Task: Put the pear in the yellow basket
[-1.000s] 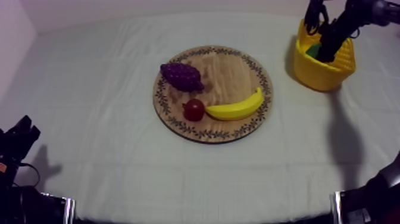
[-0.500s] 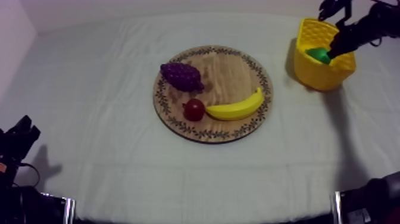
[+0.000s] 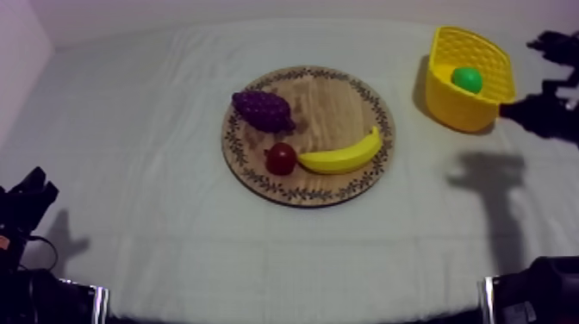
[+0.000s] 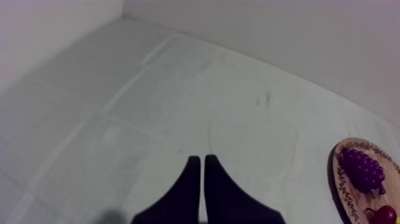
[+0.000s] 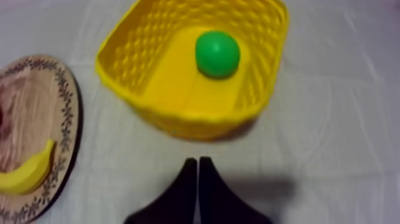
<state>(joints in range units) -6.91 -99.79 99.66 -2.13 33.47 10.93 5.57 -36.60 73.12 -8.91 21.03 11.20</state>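
The green pear (image 5: 218, 53) lies inside the yellow basket (image 5: 178, 113), on its floor near the far wall, a short way ahead of the right gripper (image 5: 197, 159) and apart from it. That gripper's two black fingers lie pressed together in a narrow wedge, holding nothing, their tips over the cloth just short of the basket's near wall. To the gripper's left is the patterned rim of the round wooden board (image 5: 68, 107), with one end of the banana (image 5: 27, 173) resting on it.

From above, the pear (image 3: 467, 79) sits in the basket (image 3: 457, 108) at the table's far right, with the right arm (image 3: 547, 112) beside it at the table's edge and its shadow (image 3: 487, 168) on the grey-white cloth (image 3: 172, 250). The board (image 3: 258, 185) lies mid-table, well apart from the basket, and carries a bunch of grapes (image 3: 263, 110), a small red fruit (image 3: 281, 158) and the banana (image 3: 345, 157), the red fruit touching the banana's end.

The left gripper (image 4: 199, 158) is low at its own side of the table, fingers together and empty above bare cloth. Ahead of it and to its right are the board's edge (image 4: 345, 179), the grapes (image 4: 363, 170) and the red fruit (image 4: 384, 215), all well clear of its fingertips.
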